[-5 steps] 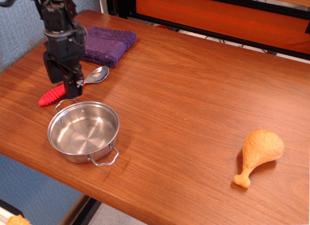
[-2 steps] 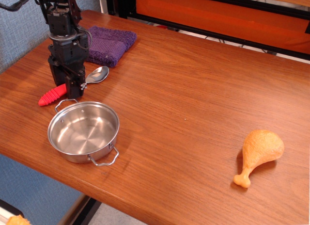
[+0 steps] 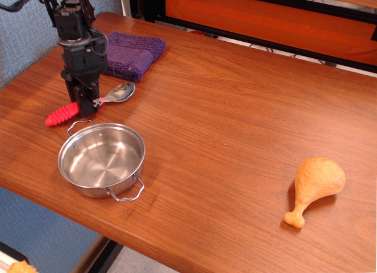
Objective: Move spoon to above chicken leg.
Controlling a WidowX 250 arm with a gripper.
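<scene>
The spoon lies on the wooden table at the far left, its shiny bowl pointing right and its ribbed red-pink handle pointing left. My gripper stands upright over the middle of the spoon, with its fingers closed around the handle close to the bowl. The spoon still looks low on the table. The orange-tan chicken leg lies far off at the front right, its bone end toward the front edge.
A round steel pan with two wire handles sits just in front of the spoon. A folded purple cloth lies behind it. The table's front edge runs close below the pan.
The gripper fingers have narrowed onto the spoon's handle and the arm has shifted slightly back. The spoon has nudged a little; its bowl sits slightly further right.
</scene>
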